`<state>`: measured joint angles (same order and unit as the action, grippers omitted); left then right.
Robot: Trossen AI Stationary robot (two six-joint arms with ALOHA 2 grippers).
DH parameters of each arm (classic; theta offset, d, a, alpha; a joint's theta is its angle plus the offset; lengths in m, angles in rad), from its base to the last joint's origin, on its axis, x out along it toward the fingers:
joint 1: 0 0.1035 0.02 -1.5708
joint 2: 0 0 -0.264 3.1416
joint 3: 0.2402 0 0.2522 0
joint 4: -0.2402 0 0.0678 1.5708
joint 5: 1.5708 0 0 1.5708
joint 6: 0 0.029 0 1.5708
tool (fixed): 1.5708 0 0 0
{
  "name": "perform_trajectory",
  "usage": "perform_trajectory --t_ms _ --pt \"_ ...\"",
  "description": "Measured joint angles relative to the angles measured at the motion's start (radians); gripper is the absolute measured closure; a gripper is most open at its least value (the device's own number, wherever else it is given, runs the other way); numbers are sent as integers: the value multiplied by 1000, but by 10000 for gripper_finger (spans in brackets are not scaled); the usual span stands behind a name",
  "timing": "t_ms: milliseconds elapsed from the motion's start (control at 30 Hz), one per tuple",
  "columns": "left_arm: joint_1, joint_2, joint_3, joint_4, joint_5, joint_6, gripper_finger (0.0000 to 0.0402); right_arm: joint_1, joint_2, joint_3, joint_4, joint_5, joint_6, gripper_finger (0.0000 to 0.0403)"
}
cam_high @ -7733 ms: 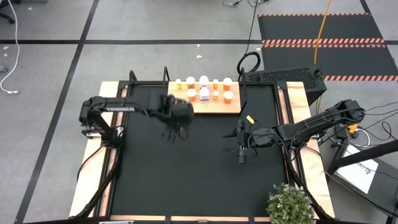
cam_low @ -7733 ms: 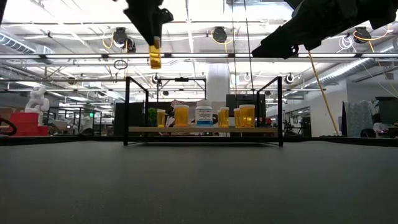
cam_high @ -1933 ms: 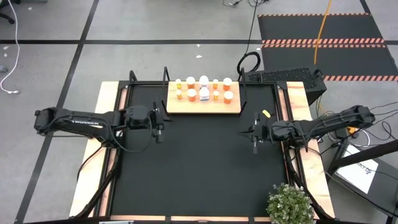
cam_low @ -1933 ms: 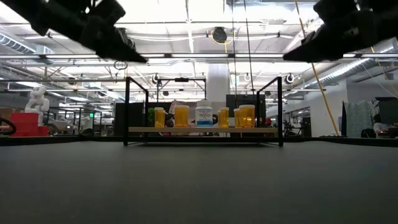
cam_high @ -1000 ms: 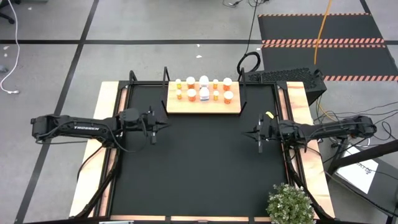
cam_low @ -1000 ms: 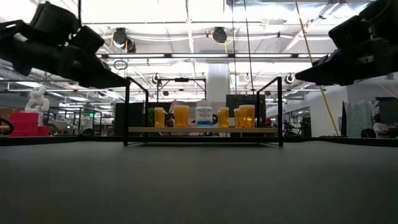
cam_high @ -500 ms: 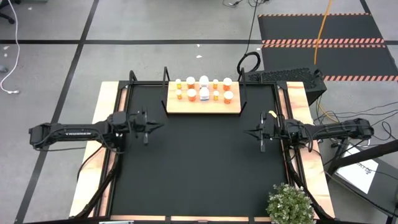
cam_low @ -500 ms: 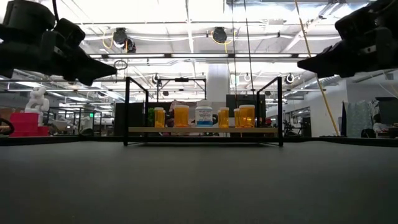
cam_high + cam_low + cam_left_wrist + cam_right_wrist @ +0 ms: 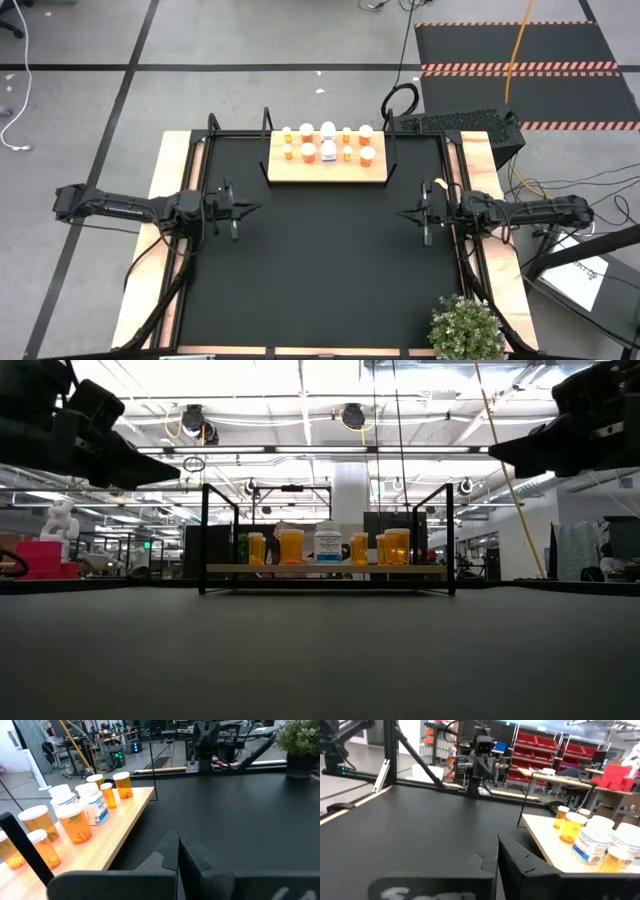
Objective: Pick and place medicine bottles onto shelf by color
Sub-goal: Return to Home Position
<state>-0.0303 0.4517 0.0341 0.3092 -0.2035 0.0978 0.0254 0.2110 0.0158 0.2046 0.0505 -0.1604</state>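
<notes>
While medicine bottles (image 9: 327,150) stand on shelf (image 9: 330,173), left hand (image 9: 252,208), right hand (image 9: 402,213) clenched, empty, well apart.

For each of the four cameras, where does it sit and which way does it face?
High view: above the table, looking straight down; both arms show.
Low view: table-top height, facing the shelf; arms at upper corners.
Left wrist view: behind the left gripper, facing the right arm.
Right wrist view: behind the right gripper, facing the left arm.
Both wrist views show the medicine bottles.
</notes>
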Motion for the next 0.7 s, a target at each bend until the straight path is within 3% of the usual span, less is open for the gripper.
perform_trajectory --t_ms 367,700 --pt "-12 -23 0 -25 -1 -2 400 0 -212 -1 -93 -56 -21 403" --pt "-11 -92 0 -122 21 -3 400 0 -208 -1 -173 -55 11 403"
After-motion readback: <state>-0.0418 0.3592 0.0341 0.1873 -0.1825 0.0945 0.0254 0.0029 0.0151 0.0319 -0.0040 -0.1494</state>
